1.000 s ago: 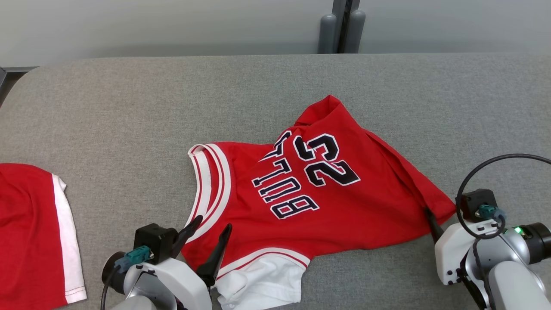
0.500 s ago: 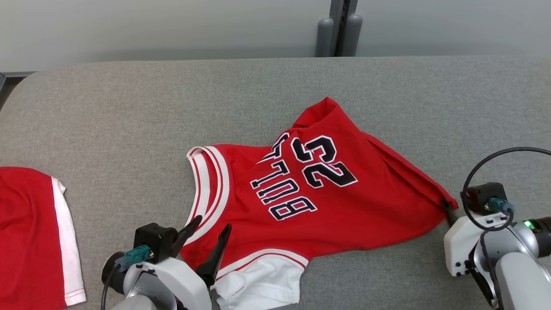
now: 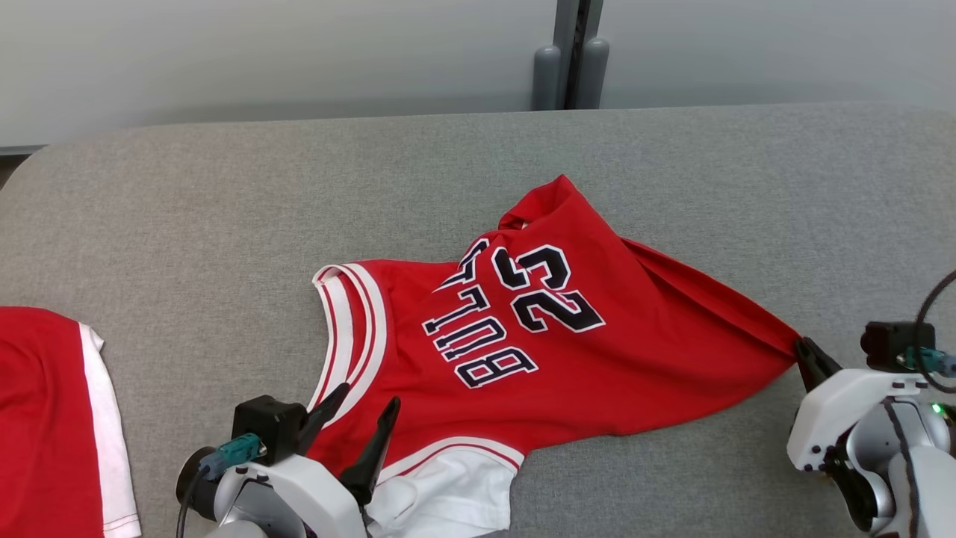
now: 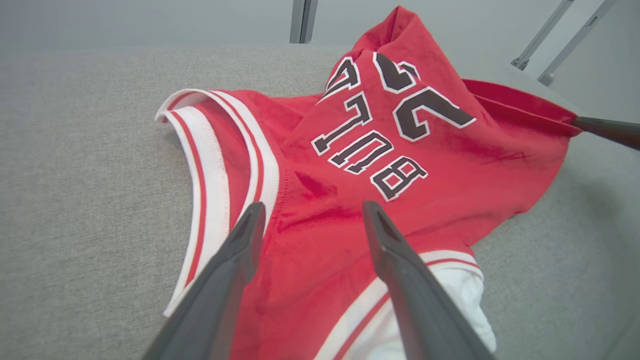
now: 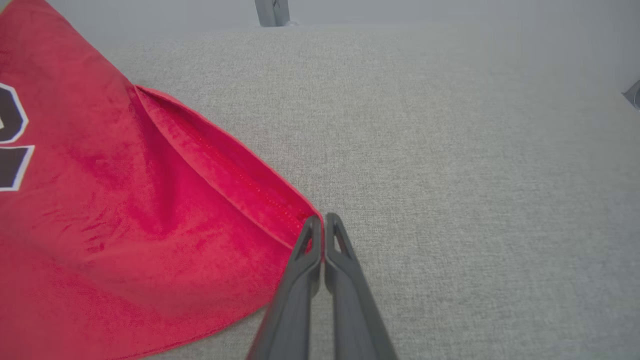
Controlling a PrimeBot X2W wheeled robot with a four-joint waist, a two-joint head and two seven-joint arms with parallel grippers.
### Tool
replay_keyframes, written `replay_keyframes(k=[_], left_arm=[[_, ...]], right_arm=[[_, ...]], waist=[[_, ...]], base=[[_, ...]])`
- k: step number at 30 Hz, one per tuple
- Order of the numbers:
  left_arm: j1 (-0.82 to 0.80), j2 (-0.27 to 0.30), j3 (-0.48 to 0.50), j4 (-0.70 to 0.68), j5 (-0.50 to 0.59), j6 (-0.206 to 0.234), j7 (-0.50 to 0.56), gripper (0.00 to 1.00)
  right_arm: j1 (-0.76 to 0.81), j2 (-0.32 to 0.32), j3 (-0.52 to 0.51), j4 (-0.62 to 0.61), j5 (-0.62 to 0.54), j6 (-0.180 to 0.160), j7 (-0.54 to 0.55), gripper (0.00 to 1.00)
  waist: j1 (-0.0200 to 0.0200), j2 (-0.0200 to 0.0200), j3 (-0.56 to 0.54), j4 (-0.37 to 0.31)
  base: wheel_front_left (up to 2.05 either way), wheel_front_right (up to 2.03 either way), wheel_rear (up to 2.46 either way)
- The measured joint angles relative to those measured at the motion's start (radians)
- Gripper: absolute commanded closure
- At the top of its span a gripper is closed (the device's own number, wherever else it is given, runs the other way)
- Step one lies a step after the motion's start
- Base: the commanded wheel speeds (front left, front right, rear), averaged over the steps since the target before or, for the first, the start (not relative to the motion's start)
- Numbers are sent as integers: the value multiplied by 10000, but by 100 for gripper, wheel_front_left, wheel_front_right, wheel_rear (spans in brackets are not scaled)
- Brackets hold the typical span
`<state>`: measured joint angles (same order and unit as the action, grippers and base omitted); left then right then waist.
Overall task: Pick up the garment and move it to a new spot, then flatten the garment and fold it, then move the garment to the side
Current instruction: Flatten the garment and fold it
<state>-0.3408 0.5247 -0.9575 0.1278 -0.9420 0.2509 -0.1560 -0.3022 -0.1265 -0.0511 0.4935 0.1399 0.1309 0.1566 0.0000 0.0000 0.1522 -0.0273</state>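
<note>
The right gripper (image 3: 805, 353) clamped the jersey (image 3: 635, 373) corner, apparently to pull it flat, while the left gripper (image 3: 366, 400) (jaws wide) hovered nearby.

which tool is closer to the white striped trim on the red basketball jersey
Left. The left tool is open right beside the lower end of the white striped trim of the red basketball jersey; the right tool is shut on the jersey's opposite corner.

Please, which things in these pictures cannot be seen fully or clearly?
Second red garment: head view, cut by left and bottom edges.
Jersey, white end: head view, behind left gripper, cut by bottom edge.
Cloth inside right gripper: right wrist view, hidden between shut fingers.
</note>
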Motion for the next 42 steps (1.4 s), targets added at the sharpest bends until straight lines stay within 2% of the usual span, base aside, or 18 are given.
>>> replay_keyframes(k=[9,12,18,19,20,21,27,32,42], left_arm=[[83,56,-8,-59,-21,79,-29,0],[115,119,-4,-79,-25,144,-31,0],[151,198,6,-138,-50,188,-29,0],[151,199,6,-144,-50,188,-27,0],[150,201,6,-151,-50,188,-27,0],[149,207,6,-153,-50,188,-27,0],[135,253,38,-153,-48,203,-52,0],[141,339,219,-194,-52,293,-297,0],[472,625,1300,-497,-63,616,-934,0]], right_arm=[[1169,-366,-165,-1216,2343,-2,1390,100],[1600,-520,-426,-1956,2428,0,1647,100],[2278,-261,-940,-2953,2546,0,2249,100],[2338,-201,-1014,-2987,2449,0,2305,81],[2373,-125,-1070,-3035,2347,-2,2314,69],[2386,-21,-1131,-3087,2280,-2,2314,0],[2378,355,-1818,-3081,1632,-2,2008,0],[2192,568,-2186,-3185,1237,-2,1064,0],[1933,704,-704,-3448,1613,-2,-1375,0]], waist=[[0,0,-139,-257],[0,0,-151,-367],[0,0,-149,-593],[0,0,-141,-619],[0,0,-131,-641],[0,0,-122,-660],[0,0,-154,-679],[0,0,-242,-621],[0,0,-500,-464]], base=[[0,0,0],[0,0,0],[0,0,0],[0,0,0],[0,0,0],[0,0,0],[0,0,0],[0,0,0],[0,0,0]])
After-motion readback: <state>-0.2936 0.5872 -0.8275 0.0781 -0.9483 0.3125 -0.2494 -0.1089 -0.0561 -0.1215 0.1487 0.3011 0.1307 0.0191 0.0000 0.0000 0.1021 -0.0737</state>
